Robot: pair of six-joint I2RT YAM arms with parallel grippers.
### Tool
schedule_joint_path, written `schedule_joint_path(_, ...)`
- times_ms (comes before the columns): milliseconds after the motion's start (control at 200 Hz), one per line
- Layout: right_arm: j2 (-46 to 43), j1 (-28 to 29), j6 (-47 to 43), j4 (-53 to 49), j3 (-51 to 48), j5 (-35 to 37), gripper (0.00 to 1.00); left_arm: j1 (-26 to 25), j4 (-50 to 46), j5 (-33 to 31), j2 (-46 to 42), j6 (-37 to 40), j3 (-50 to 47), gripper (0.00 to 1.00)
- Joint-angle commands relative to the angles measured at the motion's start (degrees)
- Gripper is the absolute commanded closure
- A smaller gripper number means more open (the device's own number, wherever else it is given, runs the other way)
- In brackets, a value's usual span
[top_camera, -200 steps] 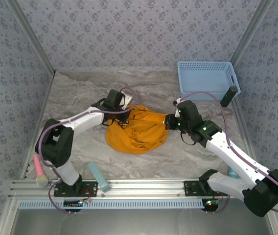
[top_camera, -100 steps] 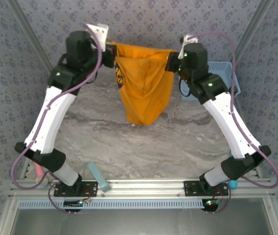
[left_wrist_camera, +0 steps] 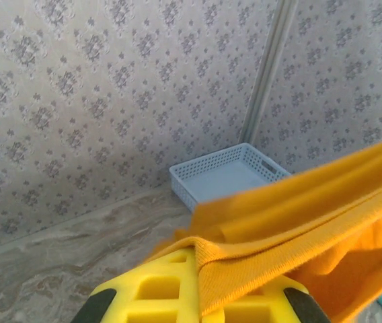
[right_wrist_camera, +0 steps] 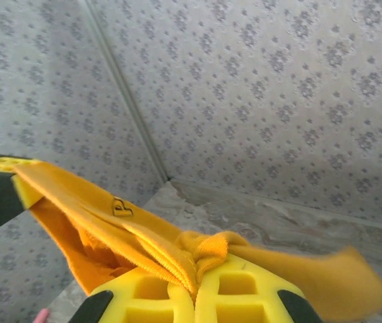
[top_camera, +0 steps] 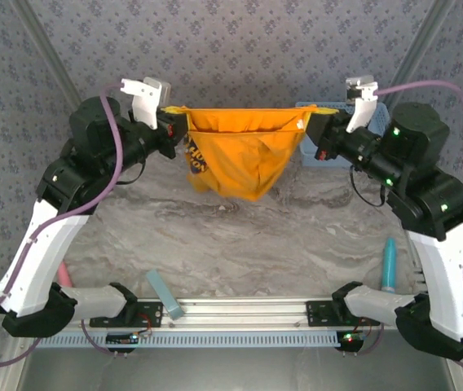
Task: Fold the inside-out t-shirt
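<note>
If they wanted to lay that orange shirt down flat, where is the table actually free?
The widest bare patch is the middle of the marble table, from under the hanging t-shirt down to the near rail. Crowded: the far right corner with the blue basket, the near edge by the light blue bar, the right side by the teal stick.

The table [top_camera: 297,236] has a grey-beige marbled top, closed in by patterned walls on the left, far and right sides. A light blue perforated basket [left_wrist_camera: 226,176] sits in its far right corner, against the walls. A pale blue bar [top_camera: 165,294] lies slantwise near the front, left of centre, its near end at the aluminium rail [top_camera: 240,308]. A pink object [top_camera: 66,274] lies at the left edge and a teal stick [top_camera: 390,265] at the right edge.
</note>
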Motion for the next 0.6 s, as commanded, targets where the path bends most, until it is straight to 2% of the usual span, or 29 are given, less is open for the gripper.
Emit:
schedule_joint_path(0, 1.5, -1.1, -0.1, -0.8, 3.6, 2.0, 1.0, 0.6, 0.4, -1.5, 1.1, 2.0, 5.7, 1.0)
schedule_joint_path(85, 6.3, -2.3, -1.1, -2.4, 6.6, 7.5, 1.0, 0.9, -0.2, -3.7, 5.6, 4.8, 9.9, 1.0)
schedule_joint_path(160, 12.2, -5.7, -1.2, -3.9, 10.3, 9.0, 1.0, 3.3, -2.3, -5.3, 10.5, 6.0, 13.8, 1.0)
schedule_joint_path(325, 28.7, -15.1, 3.3, -4.8, 20.1, 1.1, 1.0, 15.5, -4.9, 0.8, 23.1, -0.1, 24.9, 1.0)
schedule_joint_path(385, 36.7, -17.1, 2.5, -6.8, 27.2, -5.2, 1.0, 18.4, -7.5, 3.3, 29.3, -1.8, 32.3, 1.0)
schedule_joint_path(435, 44.7, -18.1, 2.1, -9.5, 37.7, -10.4, 1.0, 18.3, -10.9, 0.8, 34.8, -0.4, 40.5, 1.0)
schedule_joint_path(525, 57.0, -18.7, 4.5, -13.6, 57.0, -13.1, 1.0, 16.5, -14.7, -0.7, 42.2, 5.8, 52.2, 1.0)
schedule_joint_path(595, 60.5, -18.9, 5.9, -12.2, 63.1, -12.1, 1.0, 16.4, -14.4, 1.1, 43.8, 7.5, 55.1, 1.0)
